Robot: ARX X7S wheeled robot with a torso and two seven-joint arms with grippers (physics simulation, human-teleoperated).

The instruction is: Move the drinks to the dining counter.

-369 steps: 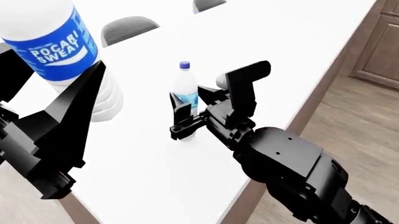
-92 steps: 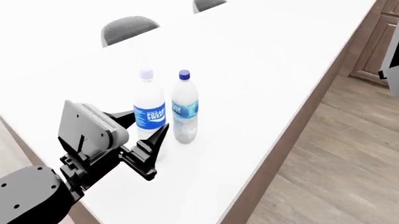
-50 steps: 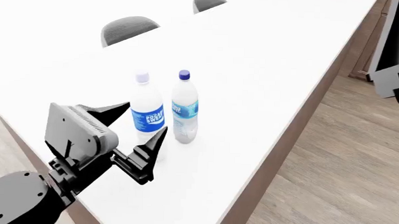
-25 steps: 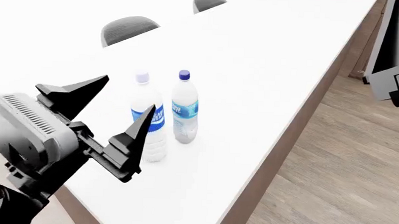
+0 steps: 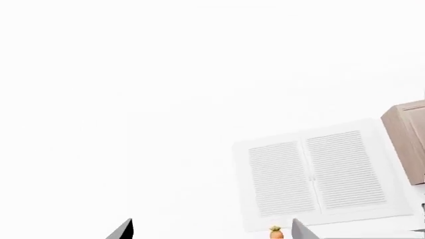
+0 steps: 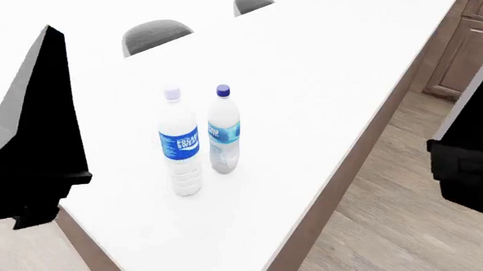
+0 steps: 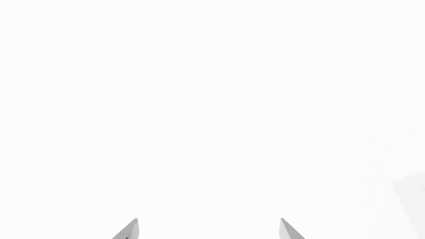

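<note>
Two drinks stand upright side by side on the white dining counter (image 6: 324, 72), near its front edge. The milky Pocari Sweat bottle (image 6: 179, 146) has a lilac cap. Just right of it is the slimmer clear bottle (image 6: 223, 133) with a dark blue cap. Nothing touches either bottle. Close to the head camera, a black part of my left arm (image 6: 39, 140) fills the left side and a black part of my right arm (image 6: 470, 155) the right side. My left gripper (image 5: 212, 231) and right gripper (image 7: 208, 230) are both open, empty and aimed at white background.
Two grey rounded chairs (image 6: 155, 35) (image 6: 253, 1) stand along the counter's far side. Wooden floor (image 6: 416, 214) and a brown cabinet (image 6: 470, 53) lie to the right. The left wrist view shows a louvred white panel (image 5: 319, 172), a wooden cabinet (image 5: 406, 142) and a small orange object (image 5: 275, 232).
My left gripper has drawn back from the Pocari bottle and risen close to the head camera. The right arm has also come closer. Both bottles stay where they stood.
</note>
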